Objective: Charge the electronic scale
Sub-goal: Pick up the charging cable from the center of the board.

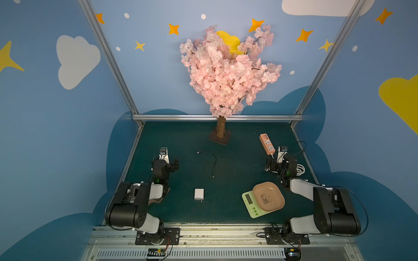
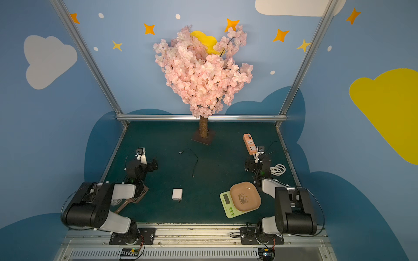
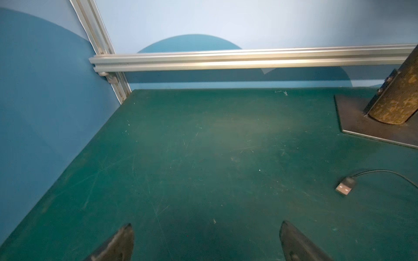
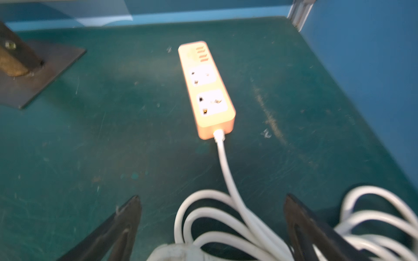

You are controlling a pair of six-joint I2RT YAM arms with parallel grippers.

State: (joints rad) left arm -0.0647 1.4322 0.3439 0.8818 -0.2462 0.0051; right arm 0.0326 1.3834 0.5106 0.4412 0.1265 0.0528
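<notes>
Between the two grippers, in both top views, the black cable (image 1: 213, 161) is lying loose, while the left gripper (image 1: 174, 166) and right gripper (image 1: 268, 167) are hovering spread and empty; the electronic scale (image 1: 263, 200) is sitting behind the right gripper, no lead touching it. In the left wrist view, the fingers (image 3: 122, 241) are framing bare mat (image 3: 203, 146), the cable's USB plug (image 3: 345, 186) lying ahead, toward the right gripper's side. In the right wrist view, the power strip (image 4: 207, 90) is lying straight ahead, its white cord (image 4: 226, 169) trailing beneath the jaws. The opening step is probably calling for a square pinch on the plug's housing, leaving its metal tip free.
</notes>
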